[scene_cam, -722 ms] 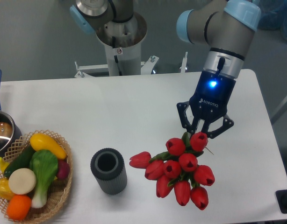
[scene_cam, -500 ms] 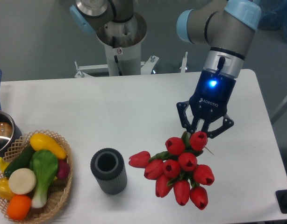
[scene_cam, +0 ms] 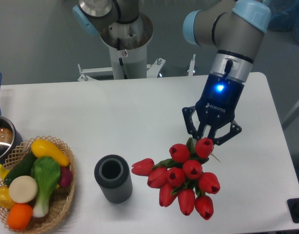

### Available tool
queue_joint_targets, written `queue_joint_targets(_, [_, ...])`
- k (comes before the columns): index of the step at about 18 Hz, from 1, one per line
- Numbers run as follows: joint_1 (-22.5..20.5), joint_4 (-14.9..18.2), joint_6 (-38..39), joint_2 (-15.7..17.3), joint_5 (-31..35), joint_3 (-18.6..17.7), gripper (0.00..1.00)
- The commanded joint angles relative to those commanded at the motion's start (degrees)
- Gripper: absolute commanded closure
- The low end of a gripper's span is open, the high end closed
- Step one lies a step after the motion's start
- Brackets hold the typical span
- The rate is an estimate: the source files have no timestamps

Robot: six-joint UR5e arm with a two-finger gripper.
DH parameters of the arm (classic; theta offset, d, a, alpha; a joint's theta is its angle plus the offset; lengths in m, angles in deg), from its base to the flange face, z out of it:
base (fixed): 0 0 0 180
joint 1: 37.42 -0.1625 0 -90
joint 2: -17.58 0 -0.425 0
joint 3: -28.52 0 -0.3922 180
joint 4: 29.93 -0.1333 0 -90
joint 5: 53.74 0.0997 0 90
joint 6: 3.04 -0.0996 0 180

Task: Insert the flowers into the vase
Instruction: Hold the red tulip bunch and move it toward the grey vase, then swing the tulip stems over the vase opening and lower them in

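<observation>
At nine o'clock, wicker basket of toy vegetables, one empty ribbed grey vase at centre, ten red tulips at its three o'clock, gripper clamped on their stems.

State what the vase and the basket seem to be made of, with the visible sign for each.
The vase: probably matte plastic or rubber, judging by its even dark grey, glare-free vertical ribs.
The basket: woven wicker or similar, tan strands interlaced in an open weave along the rim.
</observation>
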Motion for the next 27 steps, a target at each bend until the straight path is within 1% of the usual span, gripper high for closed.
queue_joint_targets(7, [1.8, -0.1, 0.3, -0.4, -0.4, 0.3, 0.93])
queue_joint_targets(8, [2.0, -0.1, 0.3, -0.4, -2.1, 0.3, 0.94])
queue_joint_targets(12, [2.2, -0.1, -0.3, -2.1, -16.0, -0.5, 0.94])
queue_joint_targets(16, [2.9, -0.1, -0.9, -2.4, -23.7, -1.5, 0.94])
queue_joint_targets(18, [3.1, -0.1, -1.9, -2.4, -28.1, -3.2, 0.94])
queue_joint_targets(20, [3.3, -0.1, -4.7, -2.4, -32.4, -6.3, 0.94])
queue_joint_targets(21, [3.3, -0.1, -6.1, -2.5, -35.1, -7.3, 0.94])
queue_joint_targets(22, [3.3, -0.1, -7.0, -2.6, -37.4, -7.9, 0.94])
queue_joint_targets(25, [4.6, -0.1, -11.3, -2.8, -39.6, -9.9, 0.95])
queue_joint_targets(27, [4.9, 0.0, -12.5, -3.2, -43.0, -10.2, 0.95])
